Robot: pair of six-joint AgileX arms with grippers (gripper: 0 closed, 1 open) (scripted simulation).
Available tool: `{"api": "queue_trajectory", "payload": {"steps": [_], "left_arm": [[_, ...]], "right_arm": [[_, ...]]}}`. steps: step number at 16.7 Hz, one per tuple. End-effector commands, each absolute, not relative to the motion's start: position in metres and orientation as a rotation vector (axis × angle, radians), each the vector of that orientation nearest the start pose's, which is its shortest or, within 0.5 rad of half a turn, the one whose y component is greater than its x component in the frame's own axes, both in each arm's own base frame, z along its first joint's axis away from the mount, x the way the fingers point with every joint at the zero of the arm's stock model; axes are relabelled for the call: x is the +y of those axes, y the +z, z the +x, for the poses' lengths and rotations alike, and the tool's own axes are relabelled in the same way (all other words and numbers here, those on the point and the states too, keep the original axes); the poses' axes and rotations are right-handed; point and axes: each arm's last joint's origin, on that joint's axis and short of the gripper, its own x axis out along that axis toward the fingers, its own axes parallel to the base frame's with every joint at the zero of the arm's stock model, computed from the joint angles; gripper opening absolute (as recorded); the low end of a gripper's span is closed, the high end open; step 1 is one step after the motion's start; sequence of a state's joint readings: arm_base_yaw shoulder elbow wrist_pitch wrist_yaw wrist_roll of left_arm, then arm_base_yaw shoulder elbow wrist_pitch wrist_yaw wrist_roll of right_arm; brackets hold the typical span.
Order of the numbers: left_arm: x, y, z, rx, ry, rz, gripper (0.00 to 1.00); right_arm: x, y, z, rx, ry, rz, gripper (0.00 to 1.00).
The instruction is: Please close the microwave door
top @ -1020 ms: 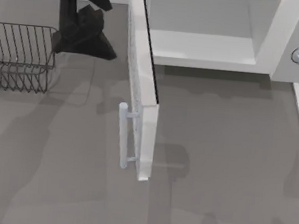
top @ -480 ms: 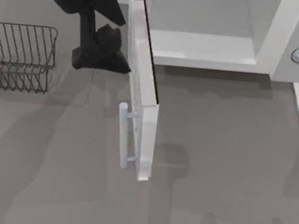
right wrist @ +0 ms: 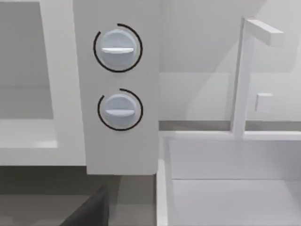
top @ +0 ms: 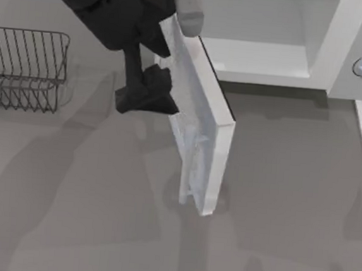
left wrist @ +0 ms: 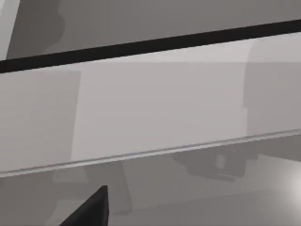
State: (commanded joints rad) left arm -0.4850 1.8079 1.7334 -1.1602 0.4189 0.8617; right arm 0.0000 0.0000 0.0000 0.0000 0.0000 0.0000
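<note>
The microwave (top: 349, 42) stands at the back of the table with its pale cavity open; its two knobs show close up on the side panel (right wrist: 117, 141). The microwave door (top: 201, 131) is hinged at the cavity's left side. It stands partly open, slanting out toward the front right. My left gripper (top: 145, 93) is against the door's outer face, on its left side, near the hinge end. In the left wrist view the door (left wrist: 155, 108) lies very close. My right arm is parked off to the right, facing the knobs.
A dark wire rack (top: 23, 68) sits at the table's left edge, behind and left of my left arm. A white basin-like structure (right wrist: 225, 179) with a thin white frame stands right of the microwave. Open grey tabletop lies in front.
My left arm has moved right and forward onto the door's outer face. The door's free edge has swung to the right, from pointing straight out to slanting toward the cavity.
</note>
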Motion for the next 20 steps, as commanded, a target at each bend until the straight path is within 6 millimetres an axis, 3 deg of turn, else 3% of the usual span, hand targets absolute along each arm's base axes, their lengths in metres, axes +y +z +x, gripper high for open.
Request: {"api": "queue_trajectory", "payload": {"steps": [2,15,20], "left_arm": [[-0.1789,0.3075,0.3223,0.856,-1.272,0.728,1.00],[-0.1789,0.3075,0.3223,0.856,-1.272,0.728,0.02],[-0.1789,0.3075,0.3223,0.856,-1.272,0.728,0.00]], "right_arm": [[-0.0012,0.1600,0.1057,0.000,0.000,0.000,1.00],[-0.0012,0.1600,0.1057,0.000,0.000,0.000,1.00],[-0.0012,0.1600,0.1057,0.000,0.000,0.000,1.00]]}}
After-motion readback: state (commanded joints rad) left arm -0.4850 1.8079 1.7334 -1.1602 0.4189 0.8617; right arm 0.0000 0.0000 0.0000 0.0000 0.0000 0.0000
